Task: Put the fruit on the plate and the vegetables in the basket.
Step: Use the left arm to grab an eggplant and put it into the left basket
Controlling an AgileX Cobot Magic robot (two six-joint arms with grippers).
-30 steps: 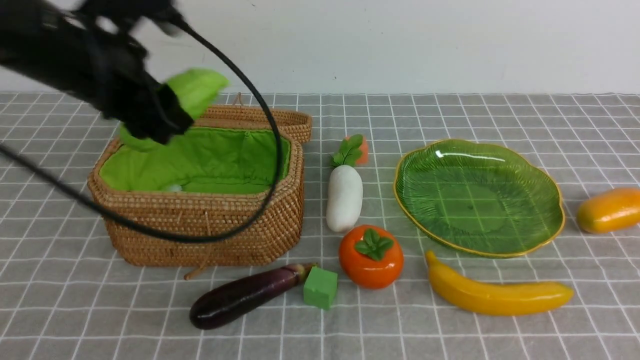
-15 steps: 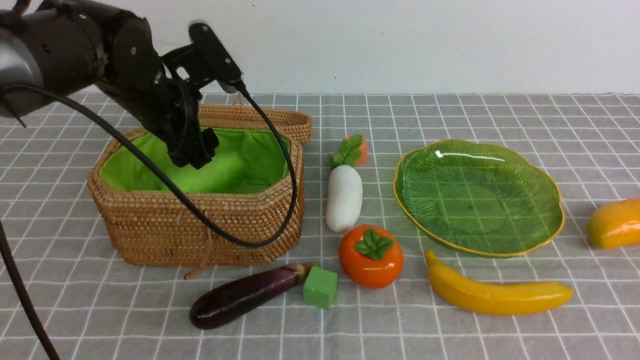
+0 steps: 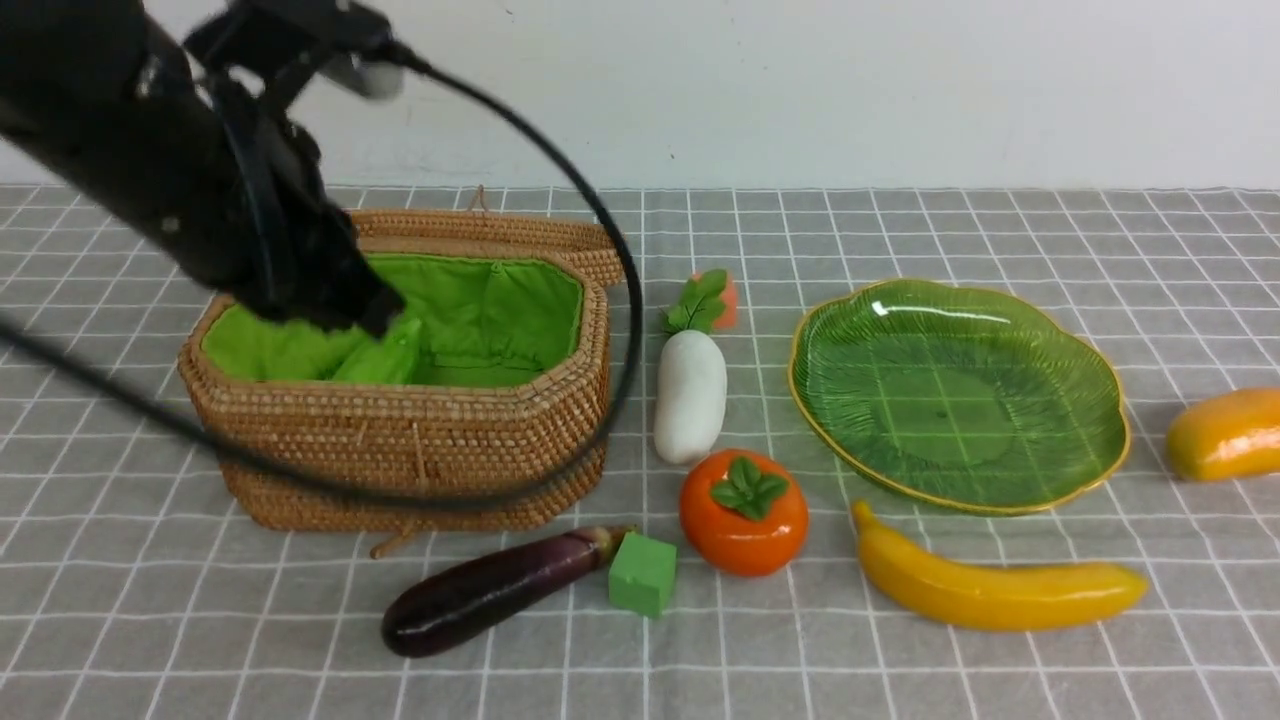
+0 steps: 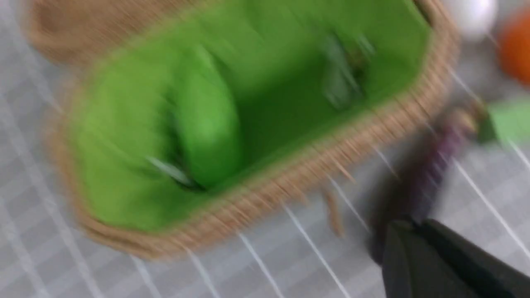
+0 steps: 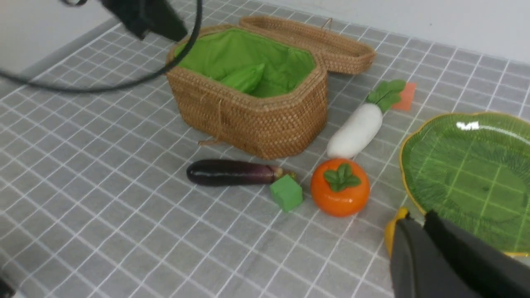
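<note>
Gourd (image 3: 385, 355) lying in basket (image 3: 420, 440); radish (image 3: 689, 400), eggplant (image 3: 490, 592), persimmon (image 3: 744, 520), banana (image 3: 990, 590) on cloth (image 3: 900, 660) outside

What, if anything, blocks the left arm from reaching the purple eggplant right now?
Probably nothing, so likely yes. The left gripper hovers over the basket, and the eggplant lies on the cloth on its near side. Only the green cube sits against its stem end; its body is open from above.

- The front view looks forward and slightly downward from between the arms, taking in the table (image 3: 900, 660) from basket (image 3: 420, 450) to plate (image 3: 950, 400), white wall (image 3: 850, 90) behind.
- The left wrist view sits close above the basket, facing steeply down — heavily blurred.
- The right wrist view looks obliquely from farther off; all three share basket and eggplant (image 5: 230, 172).
</note>
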